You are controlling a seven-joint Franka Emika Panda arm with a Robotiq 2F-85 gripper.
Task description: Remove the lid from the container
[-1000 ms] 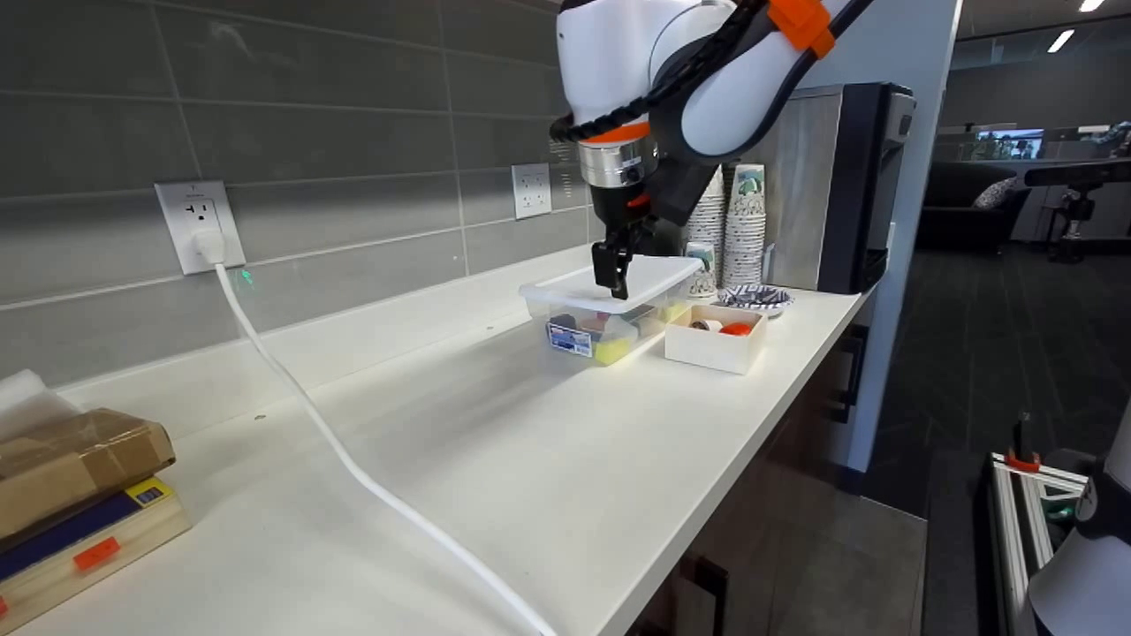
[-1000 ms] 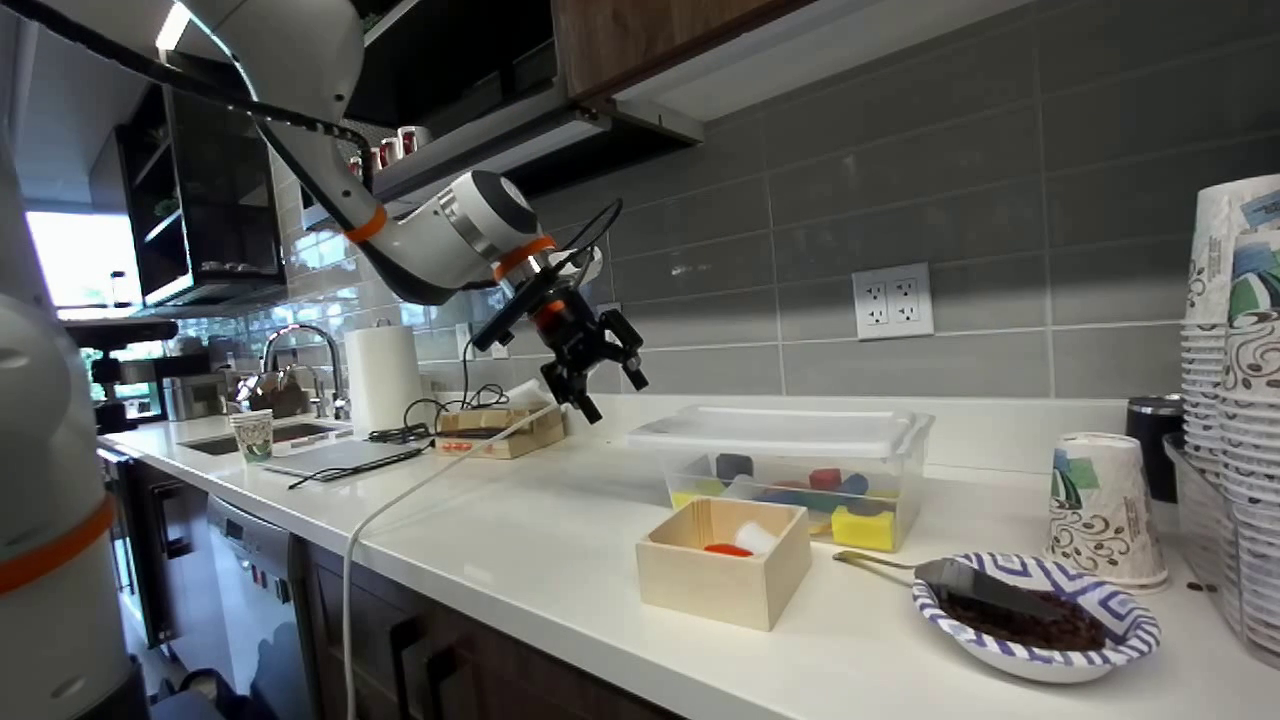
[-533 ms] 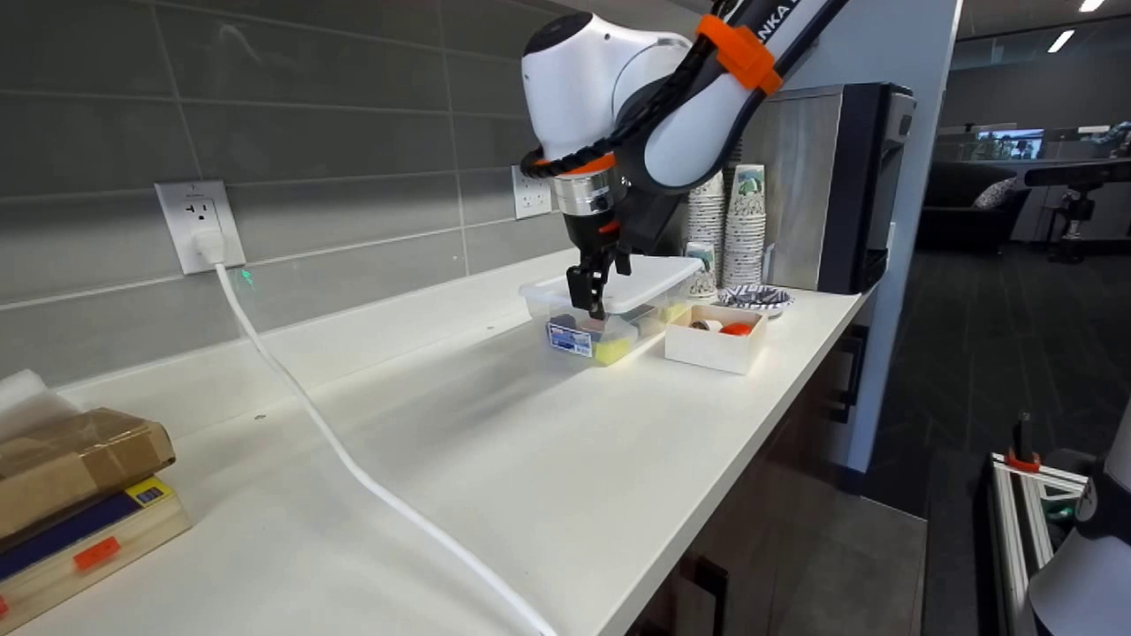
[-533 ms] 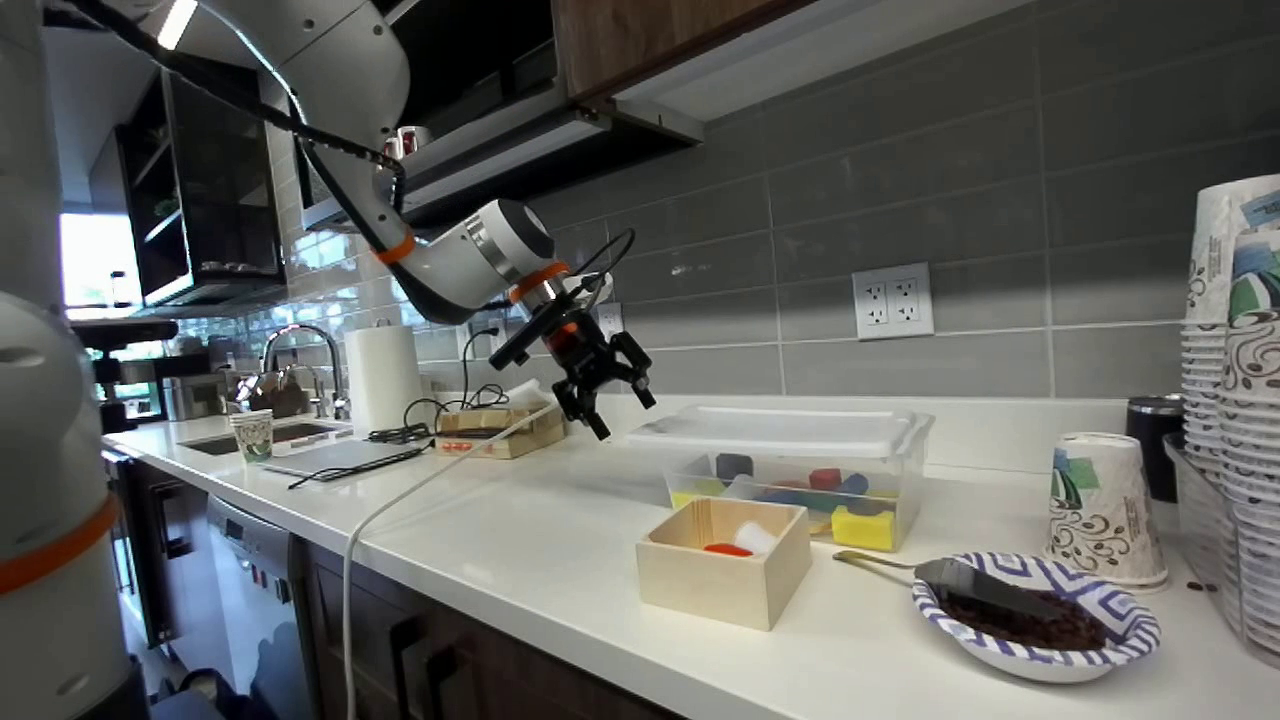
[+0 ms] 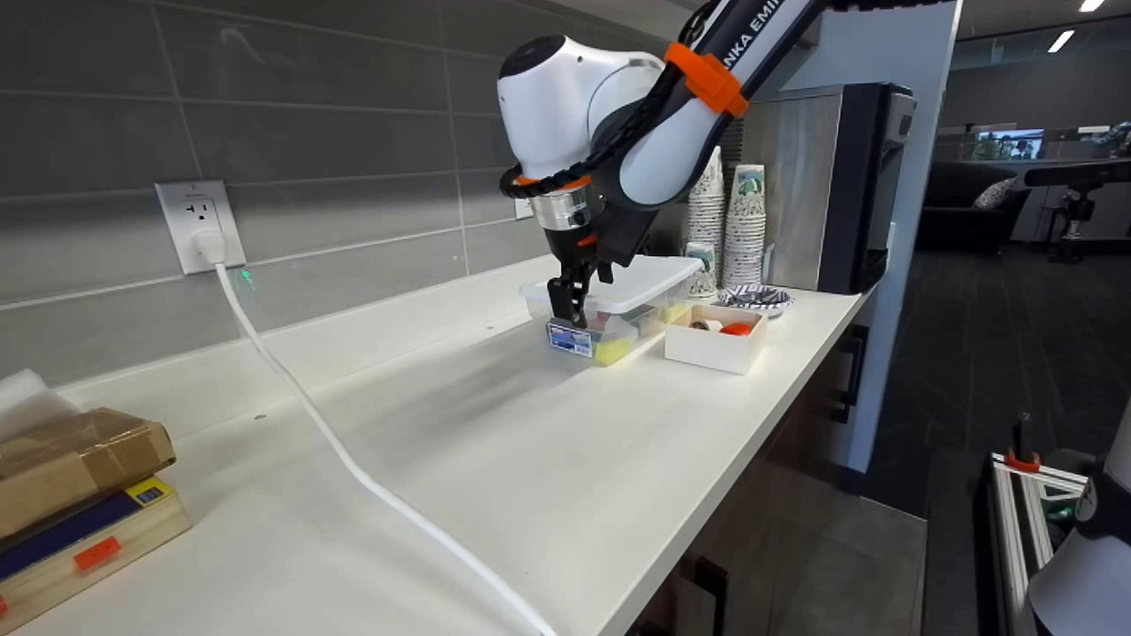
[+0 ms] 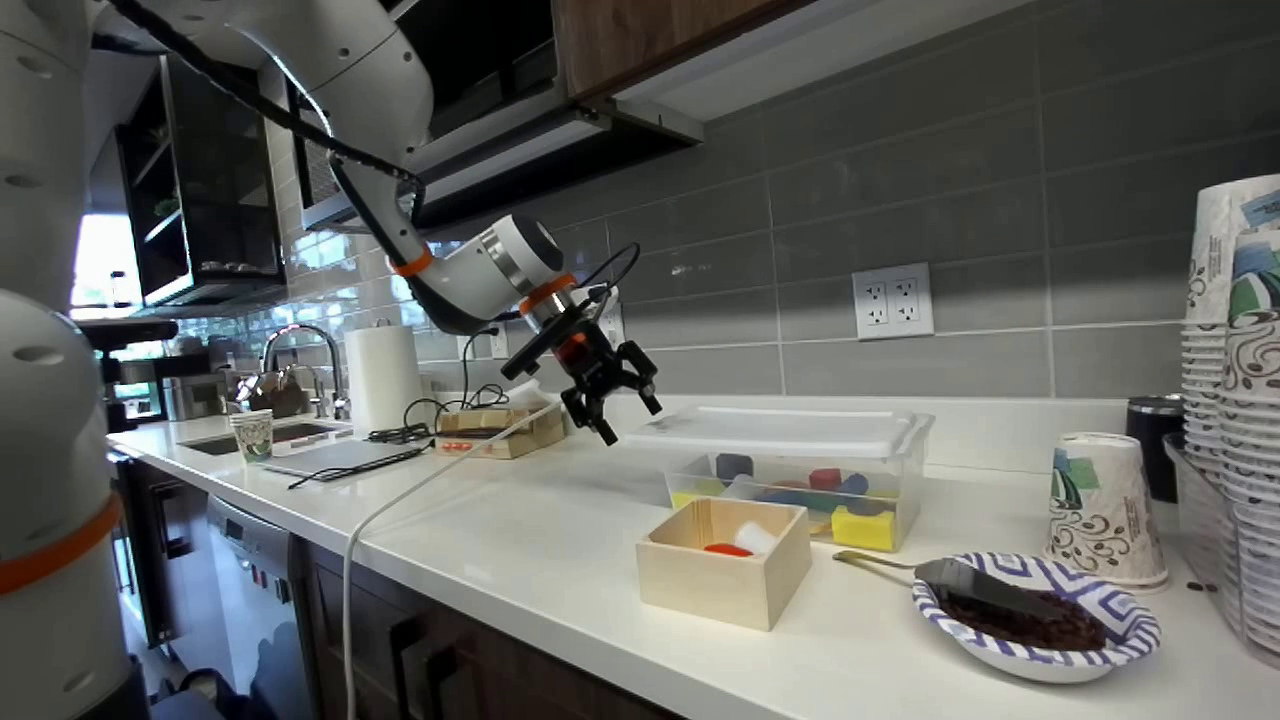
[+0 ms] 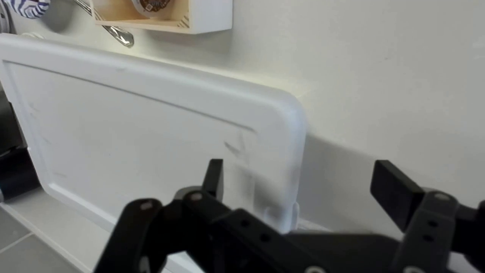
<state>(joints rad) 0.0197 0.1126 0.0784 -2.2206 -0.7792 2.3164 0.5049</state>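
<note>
"On top of the clear container [image 6: 908,485], is that the lid [image 7: 125,129]?"

"Yes, lying flat and covering it end to end. Yellow, blue and red pieces [image 6: 862,528] show through the walls below."

"And the hand [image 7: 303,184]?"

"Right by one end of the lid, tilted, fingers spread wide. In the wrist view the lid's short edge runs through the gap: one finger [image 7: 214,178] shows in front of the lid, the opposite one beyond the edge, against the desk [image 7: 379,76]."

"Touching the lid?"

"From these angles I can't tell."

"What's around the container?"

"Just beside it, towards the desk's front edge, a small open wooden box [image 6: 700,590] with something red [image 6: 727,550] and something white [image 6: 757,537] inside. Past that, a patterned plate [image 6: 1135,625] holds something dark [image 6: 1040,632], with a broad-bladed utensil [image 6: 985,590] lying across."

"Behind the plate?"

"A paper cup [image 6: 1105,510], mouth down, near tall cup stacks [image 5: 747,234]. Well apart from all that, in an exterior view, a white cable [image 5: 420,519] crosses the desk near a cardboard box [image 5: 88,450]."
</note>
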